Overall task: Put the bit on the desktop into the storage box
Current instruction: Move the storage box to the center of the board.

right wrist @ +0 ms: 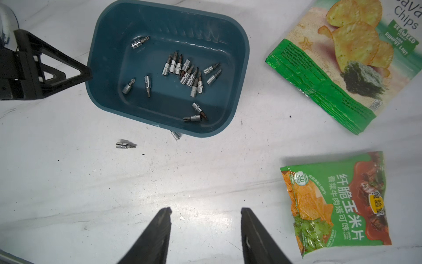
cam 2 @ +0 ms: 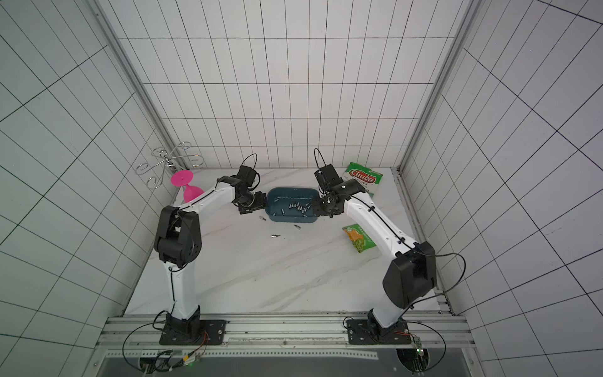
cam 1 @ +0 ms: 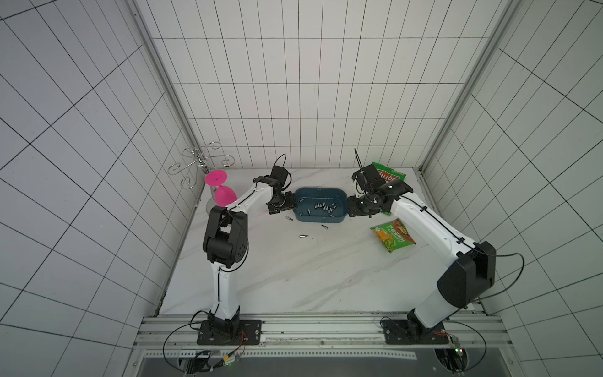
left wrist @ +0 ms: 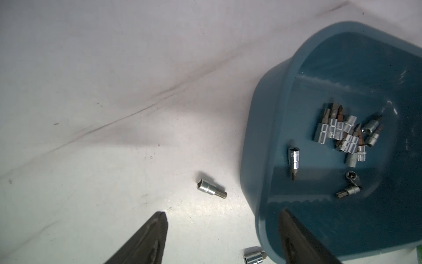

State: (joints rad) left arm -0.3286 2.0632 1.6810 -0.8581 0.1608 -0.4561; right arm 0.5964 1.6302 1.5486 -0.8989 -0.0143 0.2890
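Box [cam 1: 320,219]: far middle of counter [cam 1: 293,277], between the two claws.
Stored bits [cam 1: 323,207]: clustered inside box.
Loose bits [cam 1: 303,235]: three on counter, just near of box, one tucked against its near wall.
Left claw [left wrist: 223,212]: spread wide, empty, at box's left end.
Right claw [right wrist: 206,209]: parted, empty, at box's right end.
Snack bags [cam 1: 393,235]: two, green, right side.

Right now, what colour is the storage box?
The storage box is dark teal-blue, shown best in the right wrist view.
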